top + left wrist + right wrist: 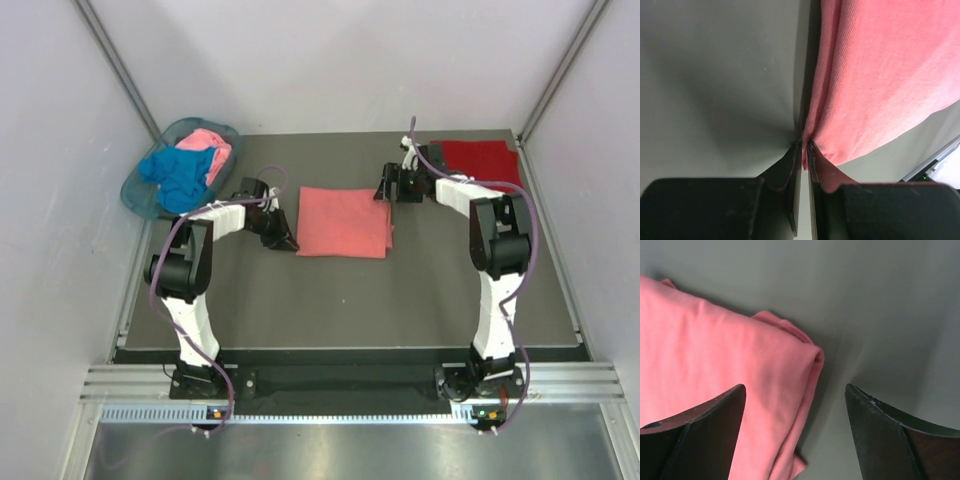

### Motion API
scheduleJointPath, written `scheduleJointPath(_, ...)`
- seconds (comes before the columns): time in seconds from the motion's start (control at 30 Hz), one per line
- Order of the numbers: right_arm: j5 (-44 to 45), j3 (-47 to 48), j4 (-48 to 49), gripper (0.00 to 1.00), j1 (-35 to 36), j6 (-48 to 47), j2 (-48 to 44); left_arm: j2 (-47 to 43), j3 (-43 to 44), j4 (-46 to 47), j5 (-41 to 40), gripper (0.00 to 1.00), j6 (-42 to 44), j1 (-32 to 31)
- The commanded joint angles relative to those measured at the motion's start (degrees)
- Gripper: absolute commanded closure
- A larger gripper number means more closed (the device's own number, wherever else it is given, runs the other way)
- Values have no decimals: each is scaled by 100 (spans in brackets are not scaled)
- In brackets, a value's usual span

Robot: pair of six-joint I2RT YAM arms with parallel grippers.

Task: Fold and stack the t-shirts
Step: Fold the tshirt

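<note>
Dark grey table [350, 300], pale walls [50, 200], folded salmon t-shirt [343, 222].

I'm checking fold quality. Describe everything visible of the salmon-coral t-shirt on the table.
The salmon-coral t-shirt is soft, finely ribbed knit, folded into a flat rectangle of several layers at the middle of the dark table. Its far right corner shows rounded stacked folds. The left hand, fingertips nearly closed, meets its left edge, where cloth gathers; whether it pinches is unclear. The open right hand hangs over the far right corner.
</note>
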Motion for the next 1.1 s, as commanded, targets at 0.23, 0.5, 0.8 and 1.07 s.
scheduleJointPath(0.23,-961,587,-930,21,-4,-78,622,178,96,168,-208,85,123,6)
scheduleJointPath(0.5,-1164,428,-852,24,-12,300,728,249,140,133,-260,86,123,6)
scheduleJointPath(0.8,-1410,279,-518,39,-170,511,799,213,105,89,-418,86,96,6)
scheduleJointPath(1.07,-1464,-239,210,89,-320,713,404,231,61,-8,-656,87,44,6)
